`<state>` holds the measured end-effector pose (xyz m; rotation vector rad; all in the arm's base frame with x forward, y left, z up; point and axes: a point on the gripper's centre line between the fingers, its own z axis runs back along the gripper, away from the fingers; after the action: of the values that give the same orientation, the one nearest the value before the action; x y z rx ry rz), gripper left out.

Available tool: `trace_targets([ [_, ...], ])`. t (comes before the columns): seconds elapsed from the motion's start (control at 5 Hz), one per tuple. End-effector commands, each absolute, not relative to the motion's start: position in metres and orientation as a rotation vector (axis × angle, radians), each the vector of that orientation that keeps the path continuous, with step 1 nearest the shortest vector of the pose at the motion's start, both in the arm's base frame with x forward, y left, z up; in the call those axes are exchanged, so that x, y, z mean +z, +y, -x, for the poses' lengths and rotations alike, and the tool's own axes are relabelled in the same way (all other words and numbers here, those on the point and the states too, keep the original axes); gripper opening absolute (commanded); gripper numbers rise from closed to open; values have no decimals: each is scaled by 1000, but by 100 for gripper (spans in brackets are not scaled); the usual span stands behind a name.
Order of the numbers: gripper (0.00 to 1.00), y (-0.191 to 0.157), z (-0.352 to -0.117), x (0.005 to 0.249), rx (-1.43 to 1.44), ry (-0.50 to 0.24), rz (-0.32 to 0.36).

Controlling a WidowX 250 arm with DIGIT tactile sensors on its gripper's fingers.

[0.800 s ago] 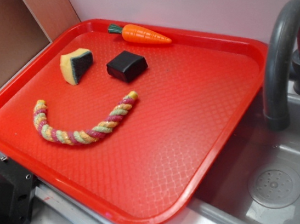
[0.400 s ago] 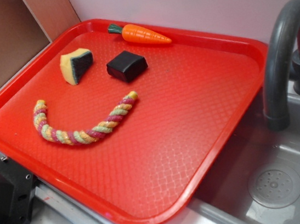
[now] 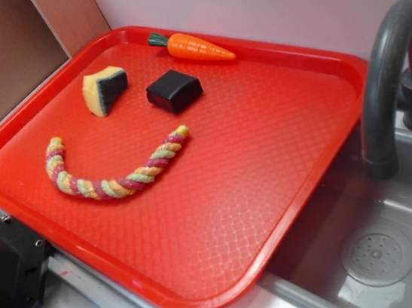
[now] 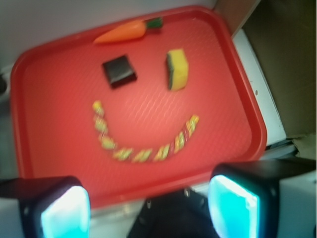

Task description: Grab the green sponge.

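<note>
Sponge not yet reached: it lies far ahead of the gripper and a little to its right, on the tray, green face turned toward the block.

Change since the earlier exterior pictures: a dark rounded shape now pokes in at the top-left corner of that view, where nothing stood before. Likely part of the arm arriving; too little shows to be sure. Everything on the tray sits as it did. Reading: approach has only just begun.

Gripper, wrist view: fingers spread wide, the two pale pads well apart, nothing between them. It hangs high, back over the tray's near rim.

Outward from there: first the rope, curved like a smile, directly ahead. Beyond its right end, the sponge. Left of the sponge, near but apart, the block. Farthest off, the carrot by the far rim.

Judgement: the gripper needs to travel forward over the rope, shift slightly right and drop; the sponge has clear room on all sides, so the block should not interfere. Picture is blurred; the sponge's tilt cannot be told.
</note>
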<state>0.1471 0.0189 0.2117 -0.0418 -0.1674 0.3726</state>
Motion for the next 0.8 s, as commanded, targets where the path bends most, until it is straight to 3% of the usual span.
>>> trace_targets([
  [0.0, 100, 55, -188, 187, 476, -311, -64],
  [0.2, 100, 69, -209, 170, 465, -340, -92],
  [0.6, 100, 89, -235, 131, 386, -319, -113],
])
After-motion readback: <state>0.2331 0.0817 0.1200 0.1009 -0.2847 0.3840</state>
